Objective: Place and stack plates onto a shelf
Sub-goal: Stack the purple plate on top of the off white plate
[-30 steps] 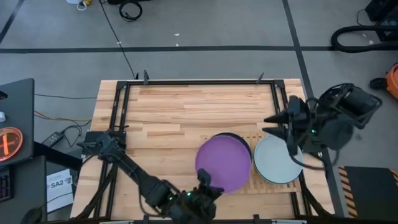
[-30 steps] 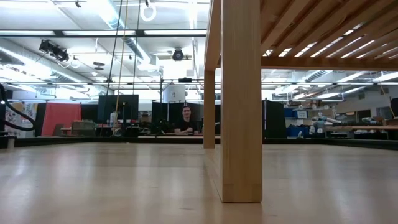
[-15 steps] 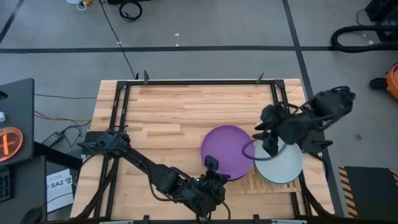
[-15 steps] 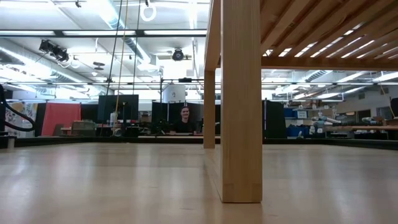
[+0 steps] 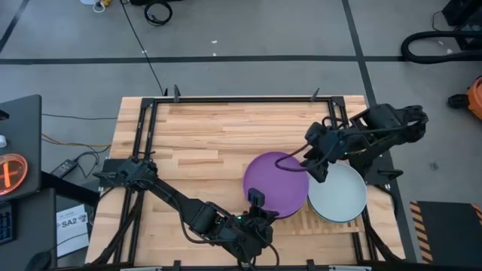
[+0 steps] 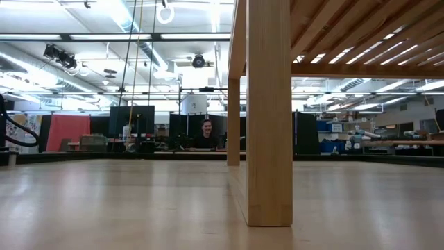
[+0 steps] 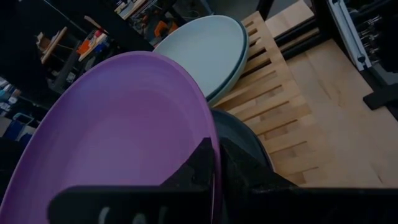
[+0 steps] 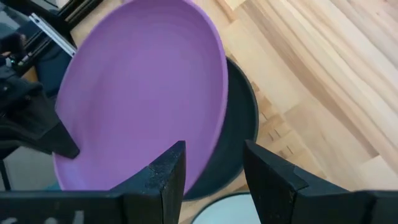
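A purple plate (image 5: 276, 184) hangs over the shelf (image 5: 331, 224) with my left gripper (image 5: 256, 202) shut on its near rim. Under it a dark plate (image 7: 249, 134) lies on the shelf's slats (image 7: 273, 93). Beside that, a pale mint plate (image 5: 339, 192) rests on a teal one at the shelf's right end. My right gripper (image 5: 310, 164) is open at the purple plate's far right rim. In the right wrist view its fingers (image 8: 168, 177) stand either side of that rim (image 8: 219, 134), and I see no touch. My left gripper pinches the purple plate's near rim (image 7: 210, 134) between its two fingers, one on the top face and one underneath. The fingers come slanting from the table's near side. The plate is tilted over the dark plate; whether its far edge rests on that plate I cannot tell.
Black frame rails (image 5: 226, 99) run along the table's far, left and right sides. Bare wooden table top (image 5: 211, 143) spreads to the left of and beyond the shelf. The low view shows the shelf's legs (image 6: 269, 111) and slatted underside, the table top and a person in the room behind.
My left gripper has carried the purple plate a little toward the table's right and far side, over the dark plate, then held still. My right gripper has swung from the right edge toward the purple plate's far rim, sinking and turning as it came.
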Robot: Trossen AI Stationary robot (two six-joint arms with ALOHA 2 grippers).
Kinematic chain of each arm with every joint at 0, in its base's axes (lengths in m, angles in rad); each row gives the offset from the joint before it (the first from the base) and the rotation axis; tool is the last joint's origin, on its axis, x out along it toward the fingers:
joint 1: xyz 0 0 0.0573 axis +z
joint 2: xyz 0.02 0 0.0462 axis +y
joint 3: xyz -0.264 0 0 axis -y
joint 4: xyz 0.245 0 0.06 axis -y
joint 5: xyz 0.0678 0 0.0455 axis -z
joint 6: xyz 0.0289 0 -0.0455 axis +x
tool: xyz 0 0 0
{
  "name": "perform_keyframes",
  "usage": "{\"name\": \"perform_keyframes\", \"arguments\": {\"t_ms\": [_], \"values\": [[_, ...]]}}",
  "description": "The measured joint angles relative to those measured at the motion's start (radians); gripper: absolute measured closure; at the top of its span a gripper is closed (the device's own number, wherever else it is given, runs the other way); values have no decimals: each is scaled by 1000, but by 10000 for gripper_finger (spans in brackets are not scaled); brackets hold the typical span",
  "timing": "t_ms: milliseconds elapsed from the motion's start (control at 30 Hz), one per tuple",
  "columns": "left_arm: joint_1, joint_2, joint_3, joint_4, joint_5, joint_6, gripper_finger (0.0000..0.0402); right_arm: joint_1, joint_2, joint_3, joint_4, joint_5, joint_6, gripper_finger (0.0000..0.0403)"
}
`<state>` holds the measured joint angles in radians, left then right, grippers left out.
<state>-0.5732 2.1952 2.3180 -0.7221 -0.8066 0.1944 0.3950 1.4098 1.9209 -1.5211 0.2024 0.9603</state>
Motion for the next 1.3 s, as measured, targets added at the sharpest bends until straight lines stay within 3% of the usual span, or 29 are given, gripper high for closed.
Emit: {"name": "perform_keyframes", "arguments": {"t_ms": [300,433,800,1133,1300], "values": [[1,0,0,5,-1,0,383,-2,74,0,-1,-24,6,242],[0,0,0,4,1,-1,383,-18,99,0,-6,-85,-35,253],[1,4,0,2,17,5,365,-38,107,2,23,-87,-77,381],[9,5,-1,17,67,0,360,-55,102,2,11,-92,-118,381],[17,5,-1,26,66,0,335,-73,80,3,3,-99,-151,382]]}}
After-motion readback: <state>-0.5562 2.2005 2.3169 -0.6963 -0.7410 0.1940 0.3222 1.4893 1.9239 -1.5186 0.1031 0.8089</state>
